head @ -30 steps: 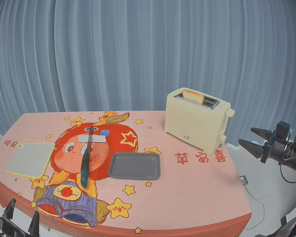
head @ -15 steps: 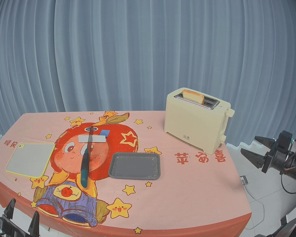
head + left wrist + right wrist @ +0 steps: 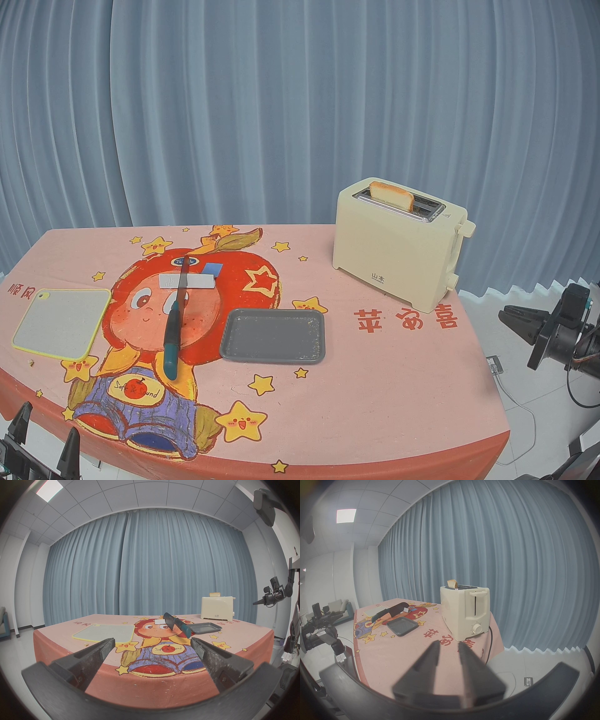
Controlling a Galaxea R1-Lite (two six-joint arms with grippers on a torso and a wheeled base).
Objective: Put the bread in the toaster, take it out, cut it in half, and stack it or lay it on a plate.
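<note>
My right hand has dropped lower, off the right end of the tabletop, and its fingers have drawn together from wide apart.

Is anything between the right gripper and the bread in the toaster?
Nothing visible does. The right gripper hangs beyond the right edge of the table, facing the lever side of the toaster. The bread stands out of its slot, uncovered. An approach from above looks open.
</note>
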